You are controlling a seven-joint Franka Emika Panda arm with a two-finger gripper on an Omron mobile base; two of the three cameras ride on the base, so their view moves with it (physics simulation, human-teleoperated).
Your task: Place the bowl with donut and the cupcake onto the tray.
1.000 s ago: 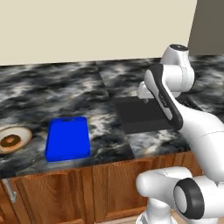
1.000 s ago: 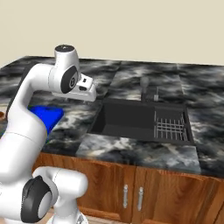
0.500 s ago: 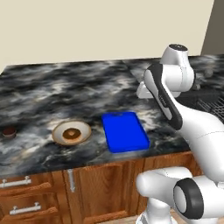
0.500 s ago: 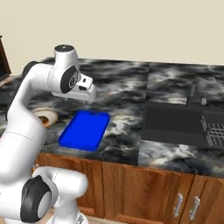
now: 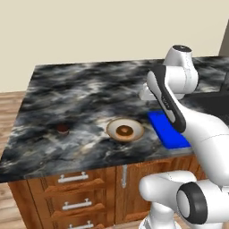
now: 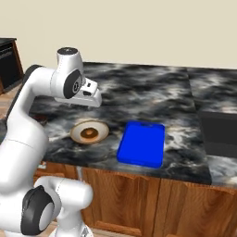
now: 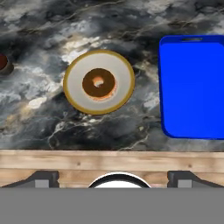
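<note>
Hand view: bowl (image 7: 99,82) between cupcake (image 7: 3,63) and tray (image 7: 194,87).

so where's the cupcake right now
The tiny dark reddish-brown cupcake sits on the marbled black stone counter, left of the cream-white bowl with the tan rim in the left base view, apart from it; the bright blue tray lies on the bowl's other side.
</note>
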